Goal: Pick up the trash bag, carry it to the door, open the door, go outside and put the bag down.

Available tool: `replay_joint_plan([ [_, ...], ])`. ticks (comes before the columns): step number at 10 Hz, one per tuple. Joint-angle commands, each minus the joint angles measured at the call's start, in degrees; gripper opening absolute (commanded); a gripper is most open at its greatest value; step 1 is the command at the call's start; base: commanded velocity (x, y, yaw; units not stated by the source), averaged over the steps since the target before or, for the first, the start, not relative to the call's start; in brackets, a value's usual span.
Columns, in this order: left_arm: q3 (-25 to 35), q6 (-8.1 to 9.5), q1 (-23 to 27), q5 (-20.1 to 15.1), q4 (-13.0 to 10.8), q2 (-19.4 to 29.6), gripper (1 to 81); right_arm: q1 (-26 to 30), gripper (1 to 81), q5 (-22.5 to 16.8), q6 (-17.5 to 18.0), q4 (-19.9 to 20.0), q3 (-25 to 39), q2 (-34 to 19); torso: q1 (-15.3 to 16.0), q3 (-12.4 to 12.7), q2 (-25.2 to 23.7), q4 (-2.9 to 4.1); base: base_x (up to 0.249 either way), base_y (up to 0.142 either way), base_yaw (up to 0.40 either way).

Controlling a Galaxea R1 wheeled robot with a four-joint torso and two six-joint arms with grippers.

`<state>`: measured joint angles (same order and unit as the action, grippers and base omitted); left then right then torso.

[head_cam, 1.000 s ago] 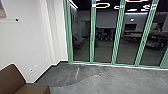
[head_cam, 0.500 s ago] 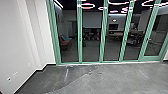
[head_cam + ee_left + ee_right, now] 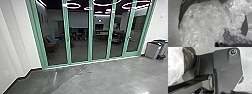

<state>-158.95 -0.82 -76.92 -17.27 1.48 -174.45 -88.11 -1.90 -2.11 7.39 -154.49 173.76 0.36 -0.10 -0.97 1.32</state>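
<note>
The bag [image 3: 184,9] was on the robot's side of the door [image 3: 136,37], close by both wrists. It was dark film around a bulky load of clear plastic wrap [image 3: 201,23]. Neither hand's state could be made out: I could not tell whether the left or the right was clenched, released or grasping the bag. By my judgement this was the carrying stage, with the door, apparently shut, yet to be opened.

The load's bulk was the first worry. Loose wrap bulging past the film could have spilled if the bag tipped or swung on a turn towards the door. The film looked thin as well, and a pinch near its edge might have torn under the pull.

The door's handle [image 3: 129,37] was on its left side. Reaching for that might have meant giving up part of the hold, and a sagging bag could then have slid loose or caught in the doorway.

The bins [image 3: 152,50] stood near the door, to its right; a wide swing on that side could have snagged the bag on them. To the door's left ran more glass in green frames [image 3: 90,35], easily bumped if the approach drifted that way.
</note>
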Motion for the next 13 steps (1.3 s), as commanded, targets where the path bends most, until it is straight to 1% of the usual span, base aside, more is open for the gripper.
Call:
replay_joint_plan([
  [1,-0.1,-0.24,3.9,-3.6,-0.3,-0.1,1.0,2.8,81.1,-3.4,-0.2,-0.4,0.1,-0.1,0.0,0.0,0.0,0.0,0.0,0.0,-0.378],
  [7,-0.1,-0.33,3.9,-3.6,-0.3,-0.2,1.0,2.9,81.1,-3.5,-0.3,-0.5,0.1,0.1,0.0,0.0,0.0,0.0,0.0,0.0,-0.367],
  [10,-0.1,-0.33,3.9,-3.6,-0.3,0.0,1.0,2.9,81.1,-3.4,-0.4,-0.6,0.1,0.2,0.0,0.0,0.0,0.0,0.0,0.0,-0.253],
  [13,-0.1,-0.33,3.9,-3.6,-0.2,0.1,1.0,3.0,81.1,-3.4,-0.4,-0.6,0.1,0.2,0.0,0.0,0.0,0.0,0.0,0.0,-0.173],
])
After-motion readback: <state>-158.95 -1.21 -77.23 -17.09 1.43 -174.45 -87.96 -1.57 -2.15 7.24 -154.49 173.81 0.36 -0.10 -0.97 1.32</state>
